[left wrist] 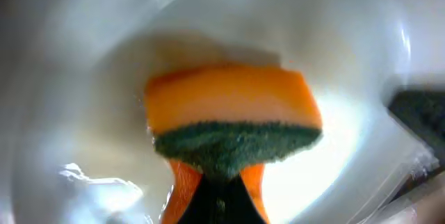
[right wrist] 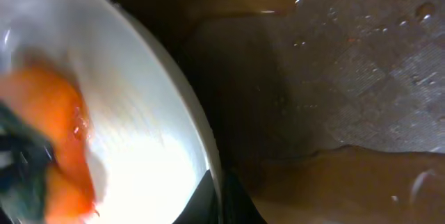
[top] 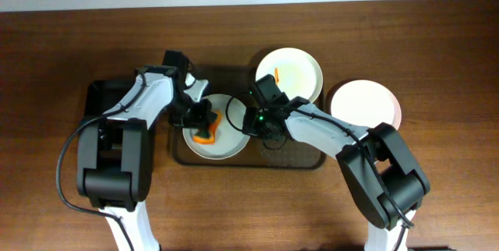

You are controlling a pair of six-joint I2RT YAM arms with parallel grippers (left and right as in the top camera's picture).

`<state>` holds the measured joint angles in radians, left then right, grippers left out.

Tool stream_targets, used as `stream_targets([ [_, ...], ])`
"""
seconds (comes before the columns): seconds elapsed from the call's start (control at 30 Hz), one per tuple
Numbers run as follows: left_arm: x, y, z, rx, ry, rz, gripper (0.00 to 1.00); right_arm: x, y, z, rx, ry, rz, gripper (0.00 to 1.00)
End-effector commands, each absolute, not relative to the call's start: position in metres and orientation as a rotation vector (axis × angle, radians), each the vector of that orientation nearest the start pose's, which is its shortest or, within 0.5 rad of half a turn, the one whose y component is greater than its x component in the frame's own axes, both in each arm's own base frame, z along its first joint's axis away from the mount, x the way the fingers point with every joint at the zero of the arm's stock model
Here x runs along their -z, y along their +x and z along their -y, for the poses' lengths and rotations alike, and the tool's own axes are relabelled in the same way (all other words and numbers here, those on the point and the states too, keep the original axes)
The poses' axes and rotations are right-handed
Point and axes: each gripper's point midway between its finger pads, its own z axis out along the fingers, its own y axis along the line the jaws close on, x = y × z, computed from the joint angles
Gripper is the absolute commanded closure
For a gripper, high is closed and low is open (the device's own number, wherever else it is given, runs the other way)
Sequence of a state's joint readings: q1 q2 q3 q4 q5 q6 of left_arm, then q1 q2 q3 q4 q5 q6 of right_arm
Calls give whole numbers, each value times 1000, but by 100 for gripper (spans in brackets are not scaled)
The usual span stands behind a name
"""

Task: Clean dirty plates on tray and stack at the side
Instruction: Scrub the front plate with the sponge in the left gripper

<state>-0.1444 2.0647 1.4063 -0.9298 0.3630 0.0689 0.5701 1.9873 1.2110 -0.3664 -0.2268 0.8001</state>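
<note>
A white plate (top: 226, 143) lies on the left part of the dark brown tray (top: 300, 160). My left gripper (top: 204, 126) is shut on an orange sponge with a green scrub side (left wrist: 233, 116) and presses it into this plate (left wrist: 348, 78). My right gripper (top: 251, 120) is shut on the plate's right rim (right wrist: 198, 123). A second plate (top: 300, 79) with an orange-red streak sits at the tray's back right. A third plain plate (top: 362, 103) lies on the table to the right of the tray.
A smaller black tray (top: 101, 95) lies at the left, partly under my left arm. The wet tray floor (right wrist: 334, 64) shows in the right wrist view. Brown tabletop (top: 437, 48) surrounds everything.
</note>
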Motion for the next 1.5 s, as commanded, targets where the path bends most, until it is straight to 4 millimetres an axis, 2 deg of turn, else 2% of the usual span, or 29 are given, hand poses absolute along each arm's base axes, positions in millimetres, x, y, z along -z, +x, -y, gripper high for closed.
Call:
stream_targets([
  [0.0,-7,307,158,1041,703,-3045,100,-4,357,-273,-651,267,-2866,96],
  [0.13,-4,317,158,1010,687,-3018,100,-4,357,-273,-650,266,-2867,96],
  [0.2,17,347,131,649,410,-3113,100,-4,357,-273,-650,266,-2867,96],
  [0.27,28,378,99,291,173,-3089,100,-3,356,-272,-647,267,-2870,96],
  [0.37,26,420,77,60,124,-2934,100,-3,355,-271,-643,269,-2875,96],
  [0.43,22,436,64,-62,97,-2865,100,-2,355,-271,-642,269,-2877,96],
  [0.47,20,440,51,-160,42,-2841,100,-2,354,-271,-641,270,-2878,96],
  [0.57,19,428,27,-355,-64,-2859,100,-2,354,-271,-640,270,-2879,96],
  [0.67,23,393,18,-427,-115,-2989,100,-2,354,-271,-641,270,-2878,96],
  [0.73,25,375,20,-417,-102,-3069,100,-2,354,-271,-640,270,-2878,96],
  [0.77,27,365,26,-359,-27,-3129,100,-2,354,-271,-641,269,-2878,96],
  [0.93,28,336,77,143,334,-3256,100,-2,354,-271,-641,269,-2878,96],
  [1.03,20,331,115,532,601,-3158,100,-2,354,-271,-640,270,-2879,96],
  [1.1,12,331,134,722,714,-3062,100,-2,354,-271,-640,270,-2879,96],
  [1.2,4,340,149,839,749,-2967,100,-1,354,-271,-639,270,-2881,96],
  [1.3,-10,362,157,853,757,-2878,100,-1,354,-271,-638,270,-2881,96],
  [1.37,-22,389,152,741,682,-2868,100,-1,354,-271,-638,270,-2882,96],
  [1.43,-39,430,127,451,417,-2903,100,-1,354,-271,-638,270,-2881,96],
  [1.47,-52,446,119,363,312,-2888,100,-1,354,-271,-637,271,-2881,96],
])
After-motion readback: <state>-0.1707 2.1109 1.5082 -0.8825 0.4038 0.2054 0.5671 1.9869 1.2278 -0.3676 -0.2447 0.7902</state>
